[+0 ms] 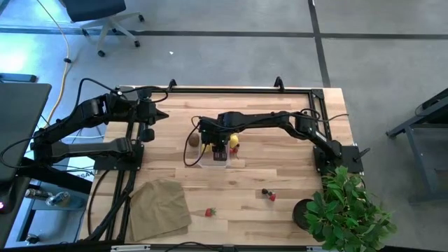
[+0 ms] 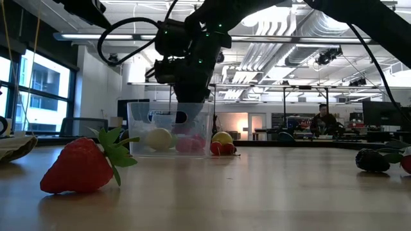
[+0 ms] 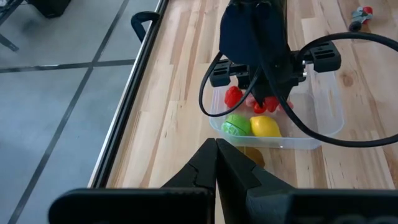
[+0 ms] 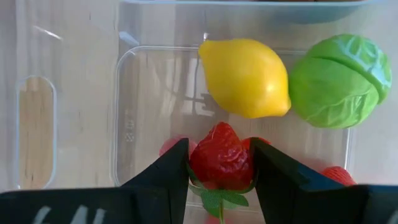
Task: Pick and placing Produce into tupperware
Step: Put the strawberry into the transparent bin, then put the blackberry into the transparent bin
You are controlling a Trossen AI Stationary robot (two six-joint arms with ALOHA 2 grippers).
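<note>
1. Right wrist view: the right gripper (image 4: 219,165) is clamped on a red strawberry (image 4: 221,155), hanging over the open tupperware (image 4: 127,118), presumably so the fruit drops straight in.
2. Inside lie one yellow lemon (image 4: 245,76) and one green ball (image 4: 341,80); some red pieces sit beneath, perhaps two or three.
3. High view: the left gripper (image 1: 161,116) waits with fingers together at the table's left edge.
4. Loose on the table: one strawberry (image 1: 209,211), a brown kiwi (image 1: 192,140) beside the tub, and dark and red pieces (image 1: 268,194).
</note>
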